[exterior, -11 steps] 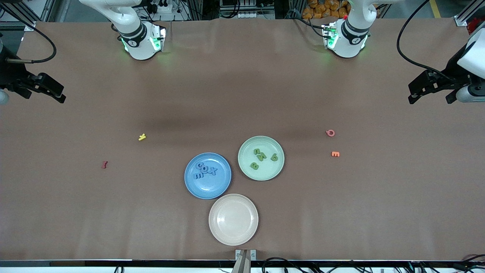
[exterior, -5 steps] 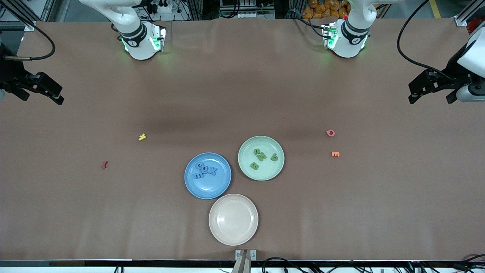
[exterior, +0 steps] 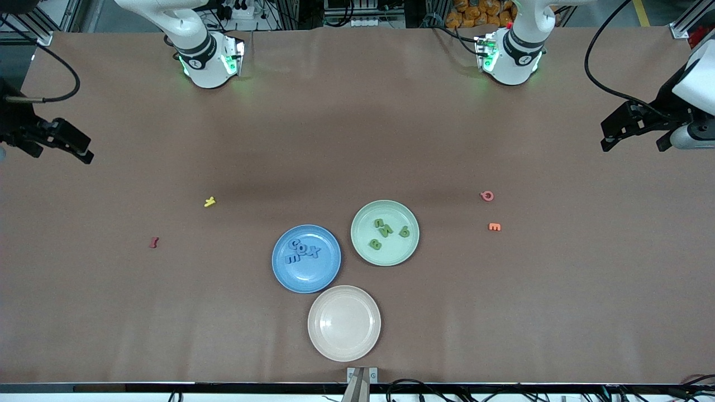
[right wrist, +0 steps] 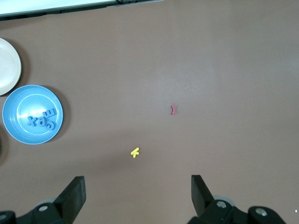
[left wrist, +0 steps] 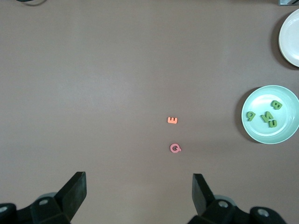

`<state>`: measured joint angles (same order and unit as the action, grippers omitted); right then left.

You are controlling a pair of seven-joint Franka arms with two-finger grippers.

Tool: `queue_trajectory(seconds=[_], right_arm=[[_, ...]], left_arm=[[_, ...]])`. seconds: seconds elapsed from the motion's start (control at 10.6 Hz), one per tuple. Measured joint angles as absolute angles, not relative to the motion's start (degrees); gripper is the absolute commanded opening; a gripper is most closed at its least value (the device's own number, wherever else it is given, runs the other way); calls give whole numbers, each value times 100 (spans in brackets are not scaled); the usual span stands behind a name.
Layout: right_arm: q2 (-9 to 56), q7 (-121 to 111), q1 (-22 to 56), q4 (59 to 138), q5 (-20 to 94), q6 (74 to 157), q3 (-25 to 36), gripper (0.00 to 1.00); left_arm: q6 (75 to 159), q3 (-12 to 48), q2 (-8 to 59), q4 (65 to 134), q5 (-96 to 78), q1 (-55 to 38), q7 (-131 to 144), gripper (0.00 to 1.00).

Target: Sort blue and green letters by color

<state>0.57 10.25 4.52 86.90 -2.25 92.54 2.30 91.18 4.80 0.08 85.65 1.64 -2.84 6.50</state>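
Observation:
Several blue letters (exterior: 301,251) lie bunched in the blue plate (exterior: 307,276), which the right wrist view also shows, with the letters (right wrist: 43,120) in the plate (right wrist: 18,133). Several green letters (exterior: 388,231) lie in the pale green plate (exterior: 385,257), seen in the left wrist view as letters (left wrist: 266,115) in the plate (left wrist: 286,136). My left gripper (exterior: 633,146) hangs open and empty over the left arm's end of the table (left wrist: 139,193). My right gripper (exterior: 62,156) hangs open and empty over the right arm's end (right wrist: 138,196).
A beige plate (exterior: 344,322) with nothing in it sits nearer the front camera, touching the blue plate. A yellow letter (exterior: 209,201) and a dark red letter (exterior: 153,242) lie toward the right arm's end. A pink letter (exterior: 487,195) and an orange letter (exterior: 494,226) lie toward the left arm's end.
The right gripper has drifted a little nearer the front camera. The left gripper has barely shifted. Plates and letters have not moved.

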Motion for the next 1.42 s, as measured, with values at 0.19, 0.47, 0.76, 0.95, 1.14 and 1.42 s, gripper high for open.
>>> queue_trajectory(seconds=[0.19,0.47,0.76,0.95,1.14,1.42], right_arm=[[431,1025,518,8282,-225,9117,352,100],[532,1024,529,8142,-225,8950,383,100],[546,1024,540,8107,-226,8925,386,100],[602,1024,554,8100,-226,9112,386,100],[626,1026,562,8089,-226,9150,389,100],[634,1026,563,8087,-226,9146,389,100]], left_arm=[[9105,482,8,8564,164,-285,650,100],[9097,483,9,8563,164,-285,650,100],[9092,484,9,8563,165,-285,650,100],[9091,487,9,8563,164,-286,650,100],[9091,514,9,8563,164,-286,650,100],[9091,553,9,8563,164,-286,650,100]])
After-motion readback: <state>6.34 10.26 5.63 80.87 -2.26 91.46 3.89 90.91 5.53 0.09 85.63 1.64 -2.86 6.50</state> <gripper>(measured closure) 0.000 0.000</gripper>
